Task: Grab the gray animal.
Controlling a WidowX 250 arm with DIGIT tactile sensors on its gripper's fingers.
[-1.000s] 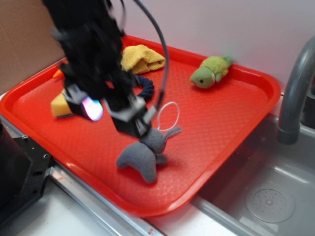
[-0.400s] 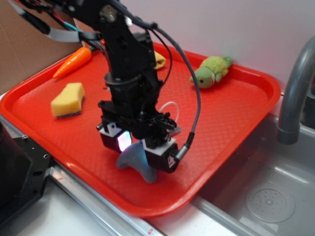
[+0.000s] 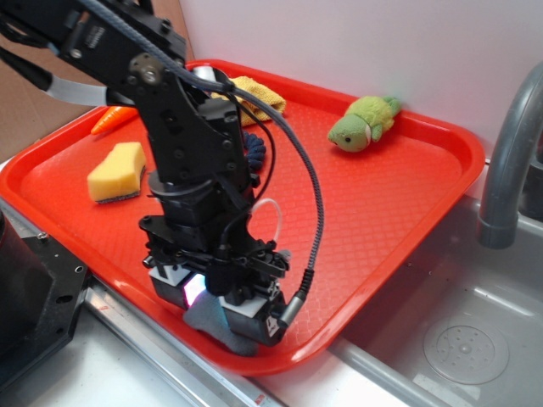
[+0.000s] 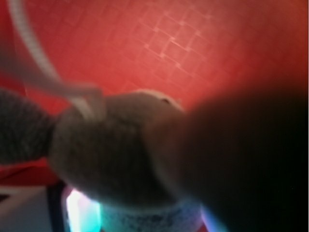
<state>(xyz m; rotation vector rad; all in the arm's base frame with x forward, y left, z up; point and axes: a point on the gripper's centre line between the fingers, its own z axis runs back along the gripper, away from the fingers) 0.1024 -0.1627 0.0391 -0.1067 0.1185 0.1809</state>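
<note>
No writing can be read anywhere. The gripper [image 3: 222, 315] has dropped lower than before and now pinches the gray animal [image 3: 208, 320] at the red tray's [image 3: 407, 212] near edge, well apart from the green turtle [image 3: 363, 123].

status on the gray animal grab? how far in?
Done: the pincer is down over the gray animal near the front rim of the red tray. In hand: the wrist view shows gray fleece filling the frame beside one finger, so a grip looks likely, though jaw closure isn't clear. Left: confirm the grasp and lift; the plush appears to rest on the tray.
</note>
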